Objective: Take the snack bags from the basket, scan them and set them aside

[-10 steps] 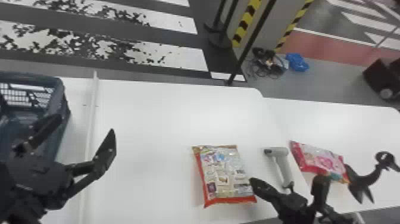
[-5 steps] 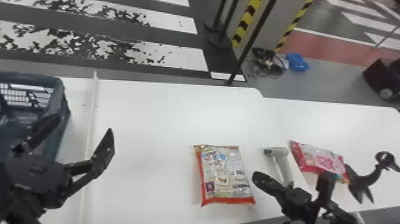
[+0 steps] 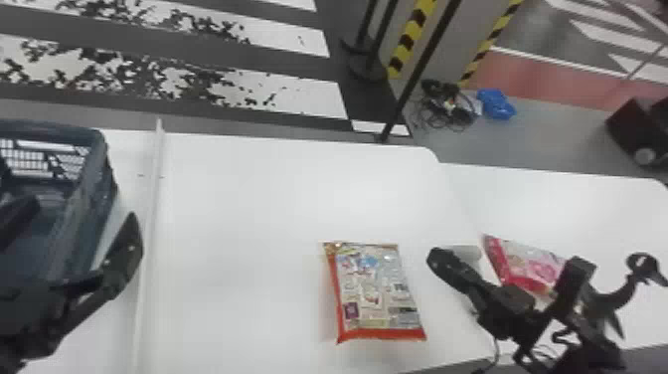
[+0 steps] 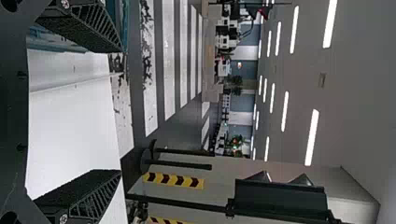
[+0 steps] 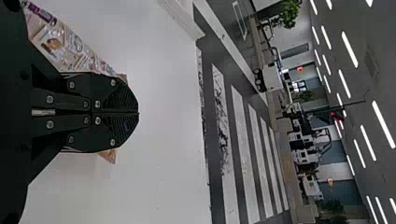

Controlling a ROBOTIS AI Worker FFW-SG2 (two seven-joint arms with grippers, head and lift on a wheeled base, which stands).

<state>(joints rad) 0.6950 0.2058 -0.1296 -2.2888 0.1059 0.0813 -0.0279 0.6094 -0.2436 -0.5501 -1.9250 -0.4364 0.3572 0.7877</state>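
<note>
My left gripper is open over the near right part of the blue-grey basket. In the left wrist view, the left gripper has its fingers wide apart with nothing between them. A snack bag with a red edge lies flat on the white table. Just right of it is my right gripper, partly covering a light grey scanner. In the right wrist view, the right gripper is shut on nothing, with a bag partly behind it. A pink snack bag lies farther right.
A black curved stand rises at the right beside the right arm. A raised white strip runs between the basket and the table surface. Beyond the far edge stand dark posts, with cables on the floor.
My right gripper has moved away from the snack bag's right side, forward over the scanner. The bag has shifted very slightly. My left gripper has moved left, further over the basket.
</note>
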